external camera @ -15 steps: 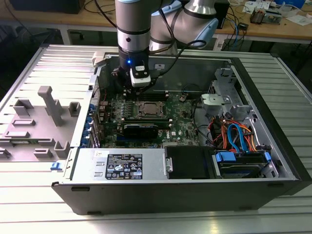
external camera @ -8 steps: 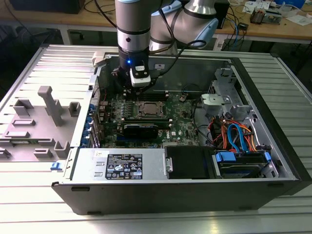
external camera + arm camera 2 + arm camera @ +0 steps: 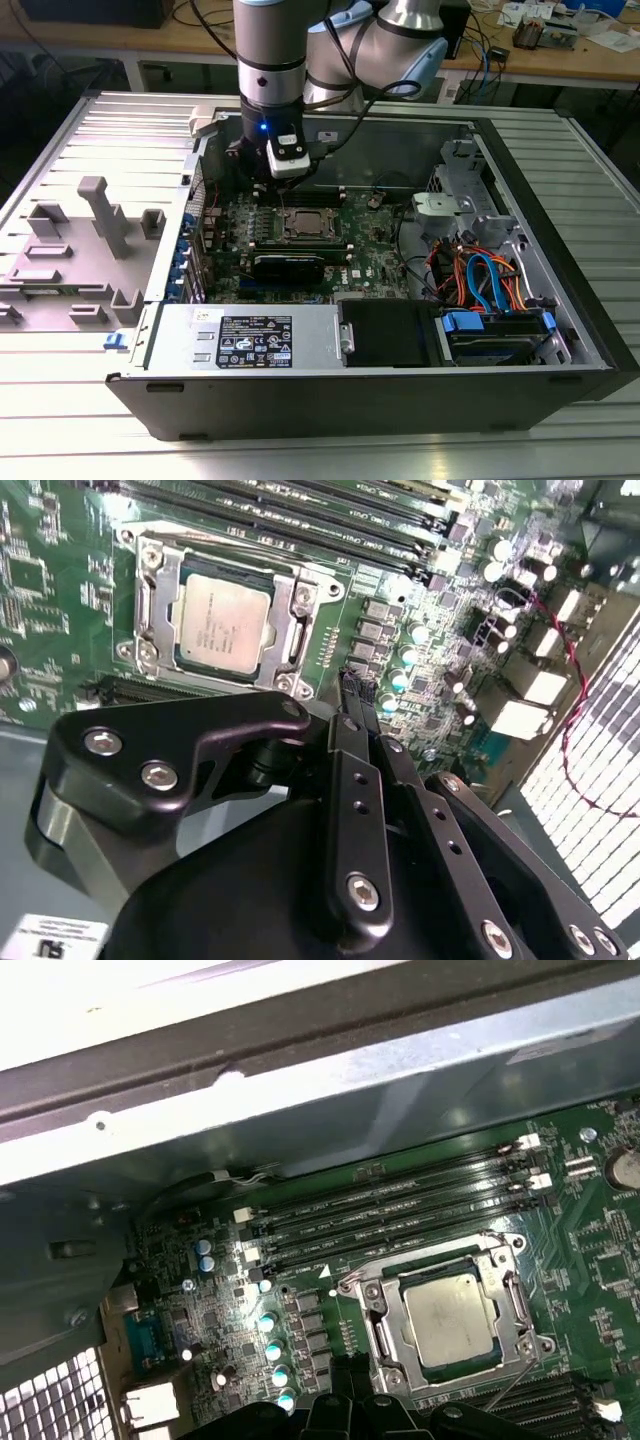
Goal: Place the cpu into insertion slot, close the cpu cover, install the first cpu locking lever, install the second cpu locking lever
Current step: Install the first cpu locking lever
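Dull grey metal marks the chip (image 3: 222, 625), which lies flat in the socket (image 3: 145, 600), framed by the thin silver cover (image 3: 285, 630) that appears folded down over its edges. The gripper (image 3: 357, 685) hangs just off one corner of the socket, its black fingers (image 3: 352, 780) clenched together with nothing between them. We judge the chip light, stiff and fragile, best held by its bare edges and never pressed hard. The cover looks like thin springy sheet metal, safe to push on its rim rather than across its window. In the first wrist view a thin wire lever (image 3: 515, 1380) stands out beside the socket; we cannot tell whether it is latched.
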### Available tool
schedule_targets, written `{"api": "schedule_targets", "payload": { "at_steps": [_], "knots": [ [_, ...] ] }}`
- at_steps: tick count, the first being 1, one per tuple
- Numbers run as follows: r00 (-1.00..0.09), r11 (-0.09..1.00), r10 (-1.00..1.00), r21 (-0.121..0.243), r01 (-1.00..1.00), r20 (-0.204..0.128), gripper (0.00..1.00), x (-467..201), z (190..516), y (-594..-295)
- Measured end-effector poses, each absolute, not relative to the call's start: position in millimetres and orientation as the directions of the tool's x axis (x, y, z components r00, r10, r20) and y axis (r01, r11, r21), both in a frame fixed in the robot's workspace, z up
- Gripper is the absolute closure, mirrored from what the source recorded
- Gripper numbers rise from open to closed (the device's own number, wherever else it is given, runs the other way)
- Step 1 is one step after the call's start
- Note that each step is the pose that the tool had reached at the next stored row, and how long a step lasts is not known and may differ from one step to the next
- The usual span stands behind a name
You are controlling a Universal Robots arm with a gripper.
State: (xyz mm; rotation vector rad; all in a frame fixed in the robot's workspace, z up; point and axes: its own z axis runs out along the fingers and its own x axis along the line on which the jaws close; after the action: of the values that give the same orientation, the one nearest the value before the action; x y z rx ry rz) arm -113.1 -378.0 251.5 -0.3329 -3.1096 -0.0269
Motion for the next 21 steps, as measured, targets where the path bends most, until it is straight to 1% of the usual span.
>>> {"api": "schedule_targets", "payload": {
  "at_steps": [5, 16, 21],
  "knots": [
    [-0.995, 0.995, 0.103, 0.016, 0.103, 0.016, 0.89, -113.2, 251.3, -378.0],
    [-0.998, 0.998, 0.06, 0.016, 0.06, 0.016, 0.89, -118.3, 266.8, -377.8],
    [-0.999, 0.999, -0.045, 0.019, -0.044, 0.016, 0.89, -118.5, 266.9, -377.7]
  ]
}}
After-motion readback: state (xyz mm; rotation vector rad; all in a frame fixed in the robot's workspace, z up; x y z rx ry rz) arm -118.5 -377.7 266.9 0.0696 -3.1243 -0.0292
